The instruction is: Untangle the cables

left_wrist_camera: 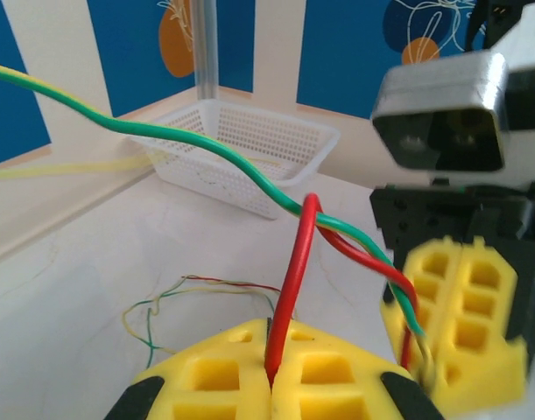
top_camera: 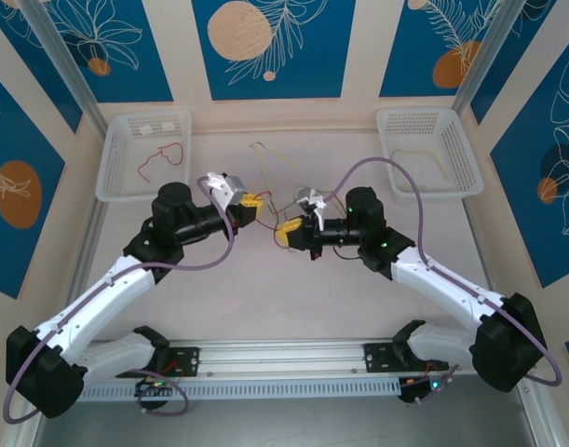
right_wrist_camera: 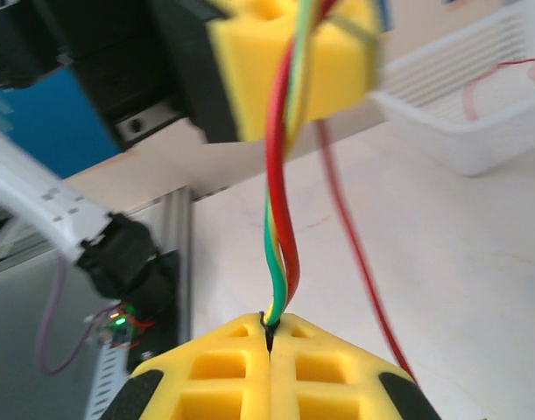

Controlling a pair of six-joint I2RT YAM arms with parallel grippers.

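Sorting looks partly done: one red cable (top_camera: 163,154) lies alone in the left basket (top_camera: 112,140). At mid-table the left gripper (top_camera: 251,202) is clenched on a red strand (left_wrist_camera: 293,289), and the right gripper (top_camera: 289,233) is pinched shut on twisted red and green strands (right_wrist_camera: 276,236) strung between them. A pale yellow cable (top_camera: 419,152) lies in the right basket (top_camera: 466,168). The remaining cables (top_camera: 262,163) are left to separate.

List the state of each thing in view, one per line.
left end effector: shut on red wire
right end effector: shut on red wire and green wire
red wire: lifted, spanning both end effectors
green wire: lifted, twisted round red wire
left basket: holds one red strand
right basket: holds one pale yellow wire
thin wires: loose, tangled on table
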